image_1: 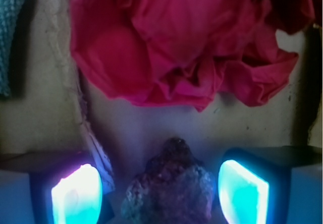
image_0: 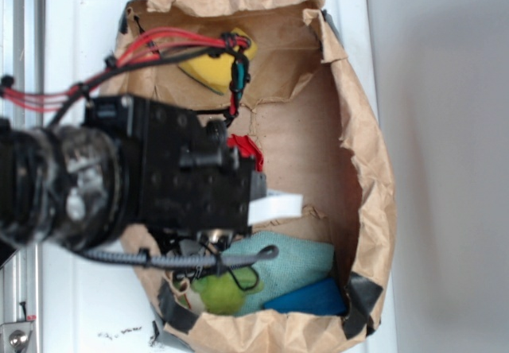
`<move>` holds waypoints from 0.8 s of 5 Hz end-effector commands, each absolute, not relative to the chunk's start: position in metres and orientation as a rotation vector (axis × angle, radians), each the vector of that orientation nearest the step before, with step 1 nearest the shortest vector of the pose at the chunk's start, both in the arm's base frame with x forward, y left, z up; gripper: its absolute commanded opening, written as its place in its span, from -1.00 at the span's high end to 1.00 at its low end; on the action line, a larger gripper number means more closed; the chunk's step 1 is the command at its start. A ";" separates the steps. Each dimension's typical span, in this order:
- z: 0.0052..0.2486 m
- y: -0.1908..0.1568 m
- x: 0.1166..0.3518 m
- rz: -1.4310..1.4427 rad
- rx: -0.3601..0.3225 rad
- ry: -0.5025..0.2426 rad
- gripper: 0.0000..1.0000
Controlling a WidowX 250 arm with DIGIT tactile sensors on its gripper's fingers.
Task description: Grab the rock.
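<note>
The rock lies on the brown paper floor of a torn-open paper bag, directly between the two glowing pads of the pincer. The pincer stands wide, one pad on each side of the rock with a gap between pad and stone on both sides; nothing is held. Just beyond the rock, close but not touching it, sits the red wad of cloth, which fills the upper part of the wrist view. In the exterior view the black arm covers the rock; only a bit of the red wad shows past it. Beside the rock, a teal cloth, a green plush toy and a blue block lie at the bag's near end; a yellow object lies at the far end.
</note>
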State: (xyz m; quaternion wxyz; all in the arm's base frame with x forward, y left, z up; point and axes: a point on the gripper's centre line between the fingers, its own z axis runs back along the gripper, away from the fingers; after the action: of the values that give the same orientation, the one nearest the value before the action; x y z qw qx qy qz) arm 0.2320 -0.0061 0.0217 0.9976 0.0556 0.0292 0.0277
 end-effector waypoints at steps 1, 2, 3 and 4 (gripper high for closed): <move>0.018 -0.008 0.233 0.011 0.106 0.050 -1.00; 0.018 -0.009 0.234 0.017 0.092 0.061 1.00; 0.020 -0.006 0.237 0.023 0.077 0.069 1.00; 0.022 -0.005 0.236 0.024 0.069 0.064 1.00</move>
State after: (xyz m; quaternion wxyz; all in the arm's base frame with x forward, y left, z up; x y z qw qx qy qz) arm 0.2357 -0.0093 0.0194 0.9985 0.0351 0.0421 0.0092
